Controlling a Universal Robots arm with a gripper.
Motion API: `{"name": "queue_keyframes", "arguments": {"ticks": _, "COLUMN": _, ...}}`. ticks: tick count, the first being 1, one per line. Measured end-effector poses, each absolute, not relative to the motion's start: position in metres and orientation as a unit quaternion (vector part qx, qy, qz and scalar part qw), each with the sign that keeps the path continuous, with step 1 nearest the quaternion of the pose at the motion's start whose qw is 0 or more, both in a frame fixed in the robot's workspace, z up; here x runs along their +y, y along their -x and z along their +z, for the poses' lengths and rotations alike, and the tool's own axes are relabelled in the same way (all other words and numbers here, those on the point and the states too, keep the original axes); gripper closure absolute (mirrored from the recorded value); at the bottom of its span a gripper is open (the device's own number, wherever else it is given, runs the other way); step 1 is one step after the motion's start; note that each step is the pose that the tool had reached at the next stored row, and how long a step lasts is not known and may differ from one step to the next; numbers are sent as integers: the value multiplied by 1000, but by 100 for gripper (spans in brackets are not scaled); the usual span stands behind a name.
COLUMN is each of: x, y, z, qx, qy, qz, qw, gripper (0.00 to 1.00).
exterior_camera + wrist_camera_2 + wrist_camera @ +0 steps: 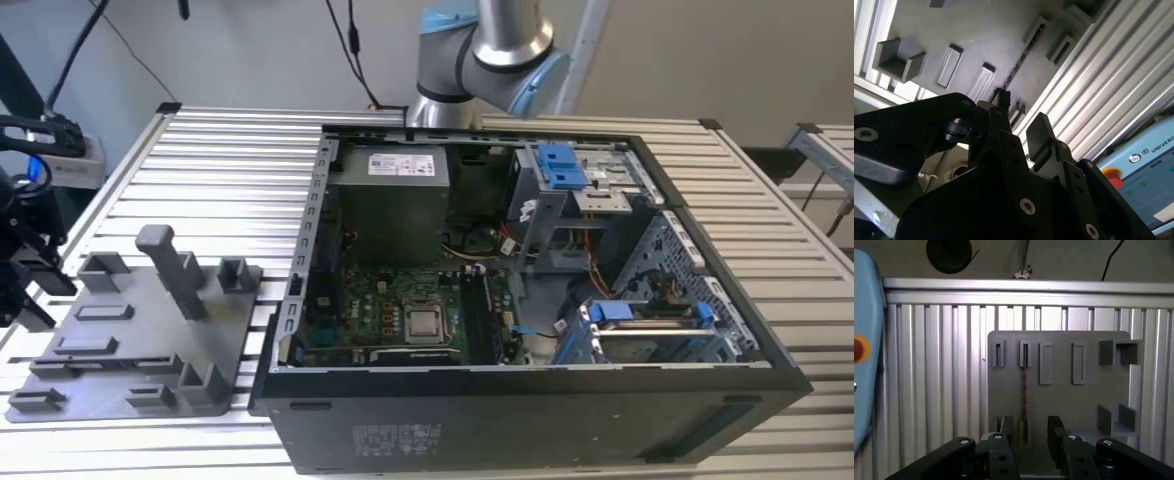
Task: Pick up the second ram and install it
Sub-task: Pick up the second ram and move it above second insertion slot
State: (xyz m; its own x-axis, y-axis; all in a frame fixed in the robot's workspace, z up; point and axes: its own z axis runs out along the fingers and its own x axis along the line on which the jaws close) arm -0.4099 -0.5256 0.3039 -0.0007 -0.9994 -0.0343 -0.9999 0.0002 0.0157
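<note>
The second ram (pixel 1024 385) stands on edge in a narrow slot of the grey holder tray (pixel 1069 405), showing as a thin dark strip. In the second wrist view the ram (pixel 1019 60) runs along the same tray (pixel 979 35). My gripper (pixel 1030 432) hangs over the tray's near end, open, with its black fingers (pixel 1005 426) on either side of the ram's line. I cannot tell how far above the ram they are. The second wrist view shows the gripper (pixel 1021 117) with its two fingertips apart. In the exterior view the tray (pixel 134 330) lies left of the open computer case (pixel 534 300).
The case's motherboard (pixel 400 320) lies exposed, with blue drive-bay clips (pixel 561 165) at the back and front right. A light blue pendant with a red button (pixel 864 345) sits beside the tray. Upright posts (pixel 167 265) rise from the tray. Ribbed aluminium table (pixel 227 170) all around.
</note>
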Motion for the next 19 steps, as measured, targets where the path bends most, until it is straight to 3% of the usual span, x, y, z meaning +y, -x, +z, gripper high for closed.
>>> {"name": "queue_keyframes", "arguments": {"ticks": 19, "x": -523, "y": 410, "z": 278, "qx": 687, "qy": 726, "qz": 18, "qw": 6, "gripper": 58}}
